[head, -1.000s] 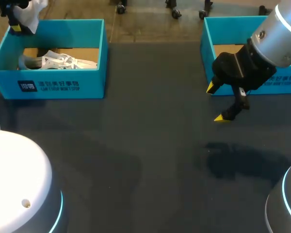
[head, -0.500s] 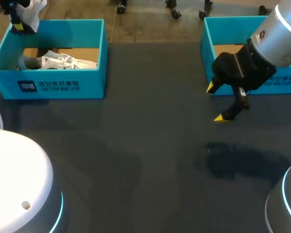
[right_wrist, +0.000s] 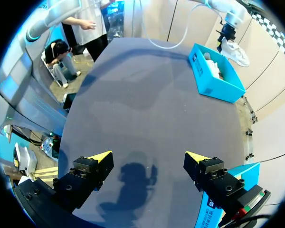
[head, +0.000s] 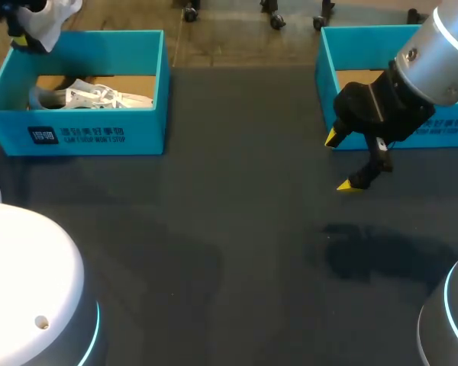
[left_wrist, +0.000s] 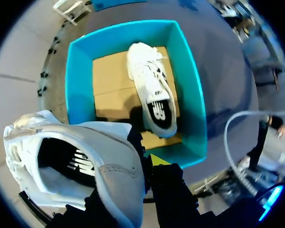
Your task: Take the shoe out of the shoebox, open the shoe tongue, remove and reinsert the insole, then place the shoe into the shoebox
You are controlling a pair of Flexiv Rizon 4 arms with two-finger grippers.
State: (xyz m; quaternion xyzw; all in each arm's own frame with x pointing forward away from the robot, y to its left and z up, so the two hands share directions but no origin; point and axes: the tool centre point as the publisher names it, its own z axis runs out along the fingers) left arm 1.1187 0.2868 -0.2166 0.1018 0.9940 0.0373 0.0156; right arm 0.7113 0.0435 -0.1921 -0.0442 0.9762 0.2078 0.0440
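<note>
1. Left gripper [left_wrist: 143,167]: clamped on the rim of a white shoe [left_wrist: 71,156], with the shoe's wall pinched between the two fingers.
2. White shoe: held in the air outside the box, by the far left corner of the left shoebox [head: 99,137]. Its opening is turned toward the wrist camera.
3. Left shoebox: teal, lidless, standing at the far left of the dark table [head: 237,252].
4. Second white shoe [left_wrist: 152,90]: sits upright on the brown cardboard floor of the left shoebox, touching nothing but the box.
5. Right gripper [head: 341,162]: fingers wide apart and holding nothing. It hangs above bare tabletop just in front of the right shoebox [head: 326,53].
6. Right shoebox: teal, at the far right, well apart from the left one.
</note>
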